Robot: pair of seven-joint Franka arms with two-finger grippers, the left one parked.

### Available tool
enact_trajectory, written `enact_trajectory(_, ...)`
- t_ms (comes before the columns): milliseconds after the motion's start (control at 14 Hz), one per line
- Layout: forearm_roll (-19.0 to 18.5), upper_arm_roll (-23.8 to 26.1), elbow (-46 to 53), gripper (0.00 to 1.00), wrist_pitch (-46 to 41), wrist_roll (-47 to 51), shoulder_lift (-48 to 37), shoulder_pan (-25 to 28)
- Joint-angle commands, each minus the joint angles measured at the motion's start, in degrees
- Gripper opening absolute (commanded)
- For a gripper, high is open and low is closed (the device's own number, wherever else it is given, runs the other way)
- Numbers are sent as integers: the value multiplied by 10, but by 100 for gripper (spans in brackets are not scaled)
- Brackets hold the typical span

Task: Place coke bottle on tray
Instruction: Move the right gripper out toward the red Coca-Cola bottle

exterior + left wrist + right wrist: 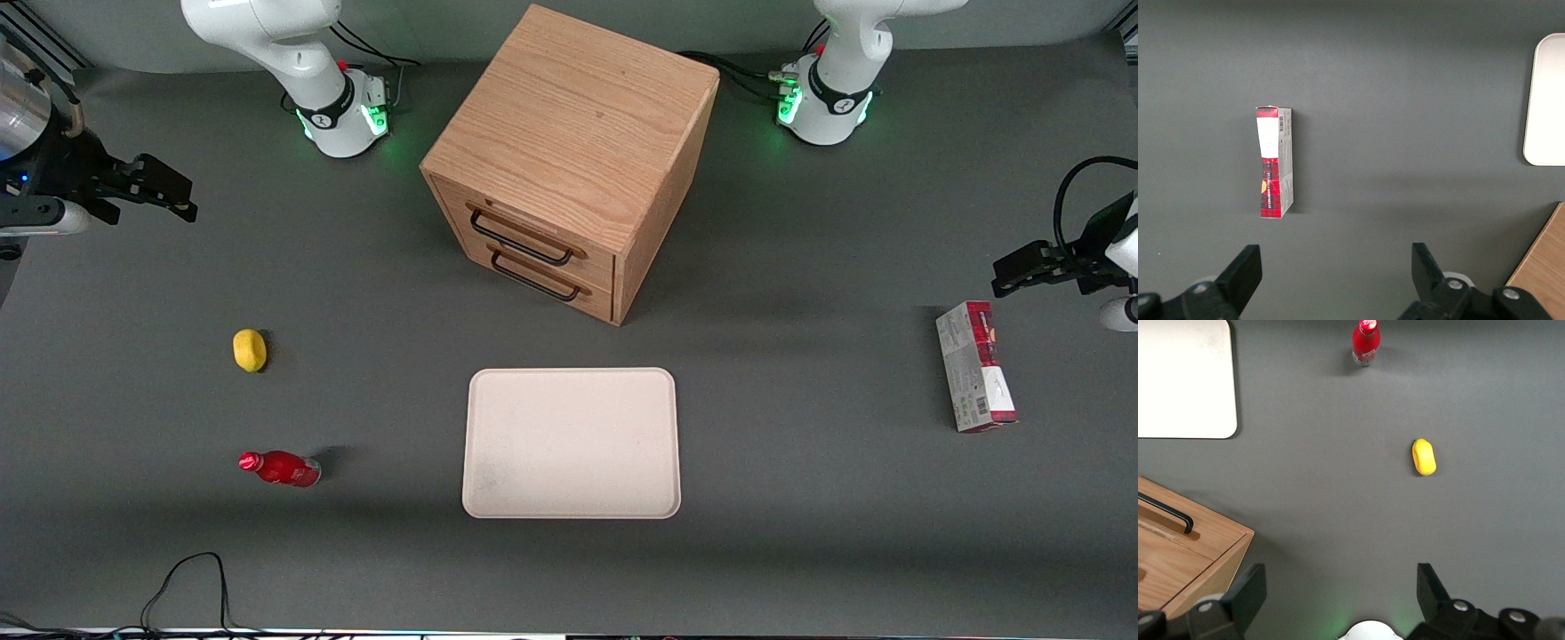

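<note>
Hung high at the working arm's end of the tabletop, the end effector, fingers spread wide with nothing between them, well apart from every object. Judged as the reach toward the bottle, not yet begun.

Stood upright on the bare tabletop, the coke bottle, nearer the front camera than the lemon and well apart from it. Ran straight up from the tabletop, its long axis, with the red cap on top and the base on the table. Seemed upright, cap end straight above the base.

To do the step well, probably: descend to the thick body rather than the narrow neck, keep the gripper level so the fingers close across the long axis, and pinch gently, since a glossy round body may tip or slip.

Sat bare between bottle and carton, the tray, in front of the wooden cabinet.
</note>
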Motion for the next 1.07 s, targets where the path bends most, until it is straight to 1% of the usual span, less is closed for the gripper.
enact_trajectory(0, 1, 7, -6, 100, 8, -2, -2, -13)
enact_trajectory(143, 13, 7, -5, 100, 36, 0, 5, -18)
enact_trajectory(357, 8, 7, -3, 100, 63, 1, 32, -25)
enact_trajectory(500, 12, 7, 3, 100, 105, -7, 65, -30)
enact_trajectory(571, 12, 7, 27, 100, 120, -7, 105, -36)
enact_trajectory(857, 10, 8, 217, 100, 125, -8, 319, -37)
enact_trajectory(929, 10, 8, 253, 100, 128, -12, 357, -38)
enact_trajectory(1000, 10, 8, 273, 100, 141, -35, 386, -38)
